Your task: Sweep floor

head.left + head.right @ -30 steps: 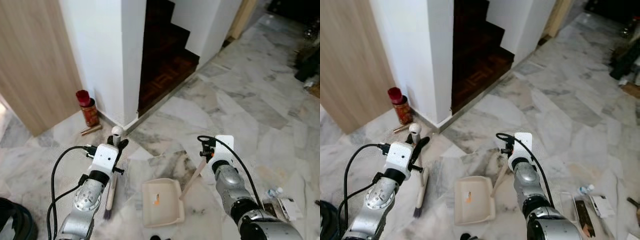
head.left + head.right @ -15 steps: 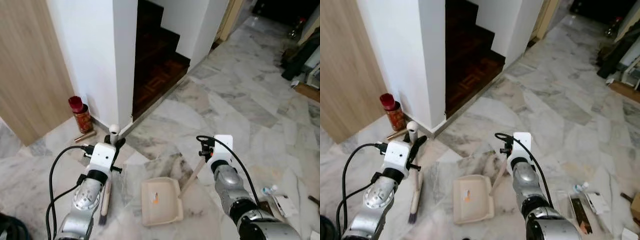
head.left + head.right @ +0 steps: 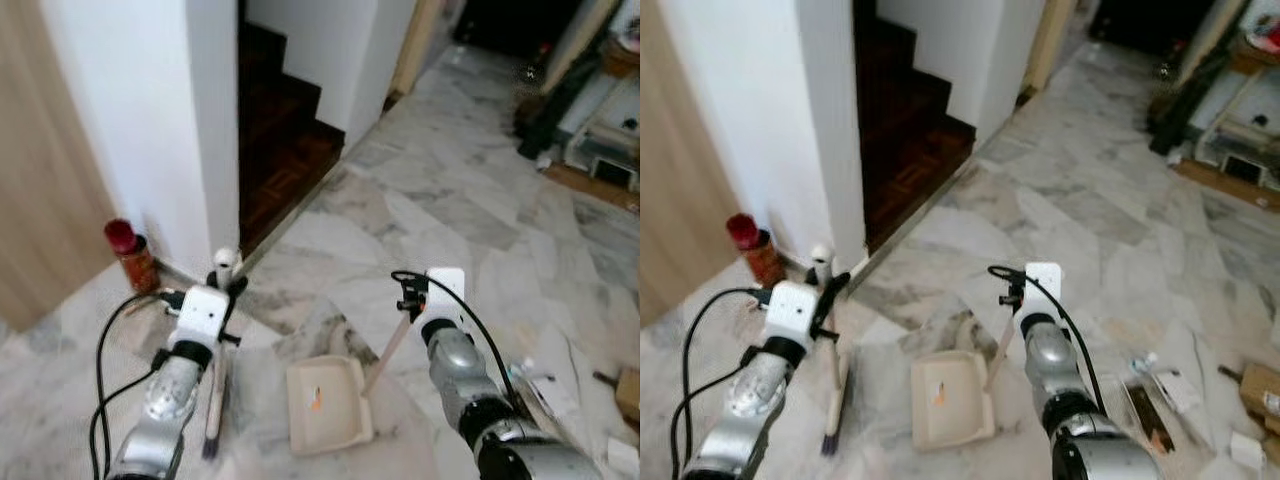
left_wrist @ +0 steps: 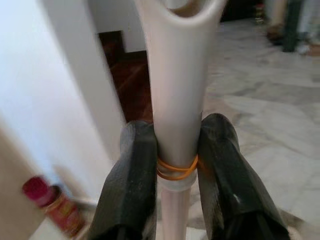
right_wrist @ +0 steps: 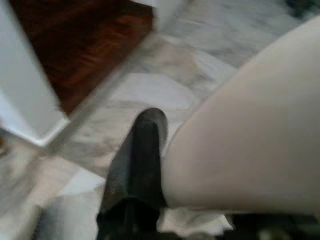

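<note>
Left hand (image 4: 175, 165) clamps the brush (image 3: 214, 400) handle beside the dustpan (image 3: 327, 402); right hand (image 3: 408, 300) grips the dustpan's handle. Risk: the pan is not set flat on the floor, letting dirt slip under.

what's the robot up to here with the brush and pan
It is set up to sweep a marble floor near a stairwell. The left pincer is shut on the broom handle, the brush end down by the floor. The right pincer holds the dustpan's handle, with the dustpan held off the floor between the arms.
</note>
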Available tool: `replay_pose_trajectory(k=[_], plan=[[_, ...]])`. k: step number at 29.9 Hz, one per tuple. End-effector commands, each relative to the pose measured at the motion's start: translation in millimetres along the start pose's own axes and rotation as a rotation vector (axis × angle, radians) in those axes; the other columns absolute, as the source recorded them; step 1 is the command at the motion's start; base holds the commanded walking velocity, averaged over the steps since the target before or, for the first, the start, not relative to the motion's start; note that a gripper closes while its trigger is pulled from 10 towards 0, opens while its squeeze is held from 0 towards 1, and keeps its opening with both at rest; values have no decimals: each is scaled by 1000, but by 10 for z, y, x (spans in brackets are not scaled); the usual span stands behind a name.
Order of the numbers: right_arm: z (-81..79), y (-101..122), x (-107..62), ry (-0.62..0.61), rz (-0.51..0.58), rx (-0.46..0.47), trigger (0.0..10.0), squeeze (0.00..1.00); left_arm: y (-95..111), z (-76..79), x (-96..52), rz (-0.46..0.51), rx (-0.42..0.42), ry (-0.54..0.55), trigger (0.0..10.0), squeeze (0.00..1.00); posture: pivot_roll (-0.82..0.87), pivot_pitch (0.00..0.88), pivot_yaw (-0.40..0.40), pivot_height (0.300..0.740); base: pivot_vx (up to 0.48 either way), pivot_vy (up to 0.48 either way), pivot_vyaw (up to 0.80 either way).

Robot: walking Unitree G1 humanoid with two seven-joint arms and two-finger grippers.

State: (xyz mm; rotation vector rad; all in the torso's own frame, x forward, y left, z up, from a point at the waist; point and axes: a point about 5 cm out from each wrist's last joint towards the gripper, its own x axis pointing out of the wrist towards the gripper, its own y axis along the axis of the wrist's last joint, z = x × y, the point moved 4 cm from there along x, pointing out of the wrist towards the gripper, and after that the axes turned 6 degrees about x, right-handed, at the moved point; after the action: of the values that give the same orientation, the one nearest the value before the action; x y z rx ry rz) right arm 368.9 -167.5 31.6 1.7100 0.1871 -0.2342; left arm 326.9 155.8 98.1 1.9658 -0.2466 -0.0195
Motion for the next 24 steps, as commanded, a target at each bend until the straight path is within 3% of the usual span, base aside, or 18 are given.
replay_pose_trajectory(k=[1,8,24], plan=[[-1,207,45,-2,77,-13,10000,0,88,47,21,46,-6,-15,10000,0,69,0,-109,740,0,0,-769],[11,205,36,-12,85,-10,10000,0,103,55,65,57,2,-24,10000,0,56,0,-99,740,0,0,-769],[-14,186,17,-24,98,8,10000,0,65,70,108,47,-65,-18,10000,0,39,0,-93,740,0,0,-764]])
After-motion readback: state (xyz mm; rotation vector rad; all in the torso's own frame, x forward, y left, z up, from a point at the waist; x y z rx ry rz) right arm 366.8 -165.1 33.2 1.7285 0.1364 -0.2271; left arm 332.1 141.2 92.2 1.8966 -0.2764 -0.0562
